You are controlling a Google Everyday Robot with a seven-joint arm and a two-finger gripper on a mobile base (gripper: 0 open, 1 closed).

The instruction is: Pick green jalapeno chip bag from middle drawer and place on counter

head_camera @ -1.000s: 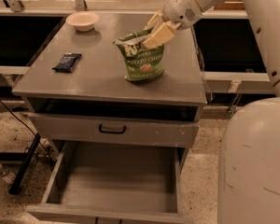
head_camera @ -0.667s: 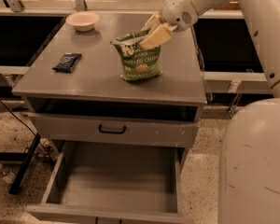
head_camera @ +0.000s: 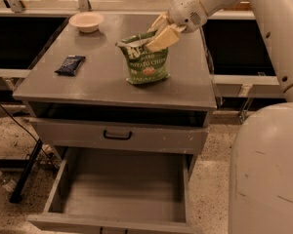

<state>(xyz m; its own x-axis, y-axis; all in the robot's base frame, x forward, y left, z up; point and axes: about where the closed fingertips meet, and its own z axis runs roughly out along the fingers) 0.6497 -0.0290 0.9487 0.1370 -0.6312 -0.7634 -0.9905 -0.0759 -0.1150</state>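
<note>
counter [head_camera: 88, 82]: chip bag [head_camera: 146, 65] beneath gripper [head_camera: 155, 36]

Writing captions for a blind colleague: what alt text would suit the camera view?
The gripper is opening at the top of the green jalapeno chip bag, which stands upright on the counter. Below, the middle drawer is pulled open with a bare floor; a pale bowl and a small dark packet also sit on the counter.

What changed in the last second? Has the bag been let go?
The gripper, now opening at the top of the green jalapeno chip bag, has shifted it slightly left in view along the counter; the release has begun. The middle drawer stays open, and the bowl and dark packet have not moved.
</note>
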